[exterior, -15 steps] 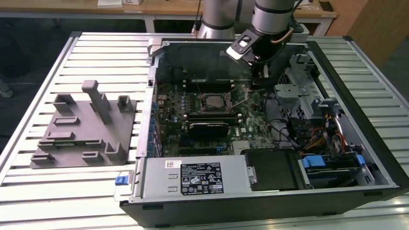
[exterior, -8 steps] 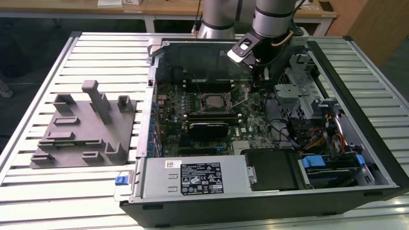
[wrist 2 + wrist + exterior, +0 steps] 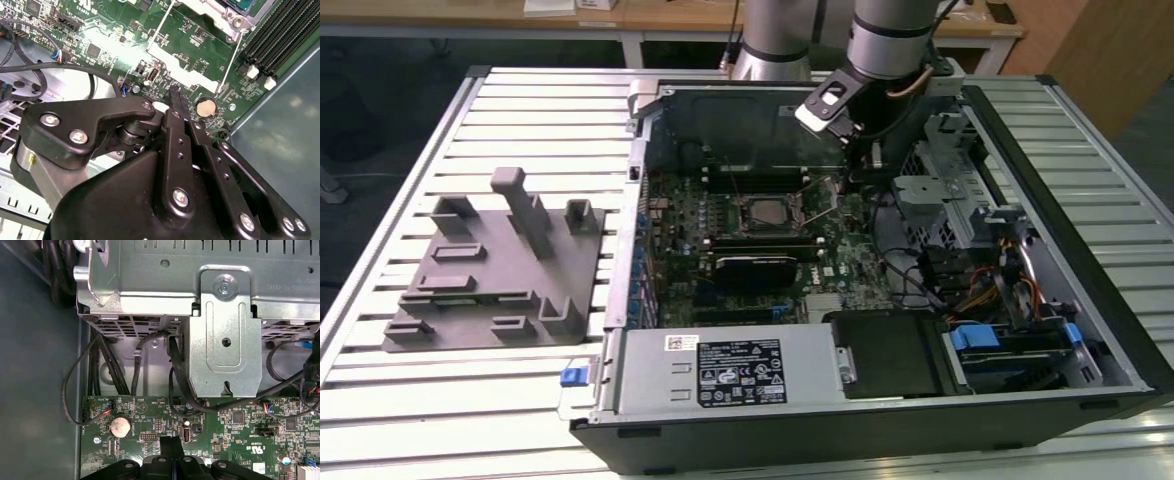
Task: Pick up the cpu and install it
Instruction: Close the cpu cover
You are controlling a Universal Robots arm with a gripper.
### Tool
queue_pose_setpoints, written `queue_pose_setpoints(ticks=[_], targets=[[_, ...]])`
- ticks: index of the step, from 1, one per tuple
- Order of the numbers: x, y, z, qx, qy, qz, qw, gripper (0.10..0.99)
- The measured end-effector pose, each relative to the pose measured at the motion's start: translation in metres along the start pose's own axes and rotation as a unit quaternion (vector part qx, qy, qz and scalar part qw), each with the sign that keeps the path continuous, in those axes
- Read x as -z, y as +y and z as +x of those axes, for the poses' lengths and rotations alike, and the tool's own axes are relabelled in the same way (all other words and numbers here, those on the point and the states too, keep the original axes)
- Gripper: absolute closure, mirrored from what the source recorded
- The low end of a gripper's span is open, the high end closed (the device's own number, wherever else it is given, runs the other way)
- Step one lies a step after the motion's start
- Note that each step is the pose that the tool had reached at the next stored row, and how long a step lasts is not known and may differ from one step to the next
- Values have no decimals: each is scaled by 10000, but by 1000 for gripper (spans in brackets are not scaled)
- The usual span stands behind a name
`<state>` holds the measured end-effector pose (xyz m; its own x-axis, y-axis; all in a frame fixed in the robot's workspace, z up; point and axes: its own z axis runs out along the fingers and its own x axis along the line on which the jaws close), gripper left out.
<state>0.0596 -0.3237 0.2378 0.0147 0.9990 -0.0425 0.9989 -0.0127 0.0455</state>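
Carrying everything: a slatted metal tabletop, with a row of benches behind it.
Computer case: an open tower lies on its side on the slats, insides facing up, and takes up the exterior view's right half.
Grey fixture: a large plastic block with upright tabs sits on the tabletop at the exterior view's left, just beside the case.
Arm: the silver arm reaches down into the far part of the case.
Power supply: a silver box with a label sits at the near wall of the case.
Motherboard: the green board covers the case floor, with black cables looping over its edge.
Metal cage: a bright sheet-metal bracket stands beside the board.
Gripper: the black gripper hangs low over the board's edge; the jaws are closed together with nothing between them (whether the tips touch the board I cannot tell).
Socket: a dark square with a metal frame sits mid-board, to the exterior view's left of the gripper and apart from it.
Cpu: the pale silvery square lies inside the socket.
Coin battery: a silver disc sits near the fingertips.
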Motion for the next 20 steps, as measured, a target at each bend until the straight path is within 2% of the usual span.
queue_pose_setpoints(ticks=[5, 20], targets=[[0, -53, 0, 0, -1, 0, 10000, 980], [10, -315, -5, 0, 0, 0, 10000, 980]])
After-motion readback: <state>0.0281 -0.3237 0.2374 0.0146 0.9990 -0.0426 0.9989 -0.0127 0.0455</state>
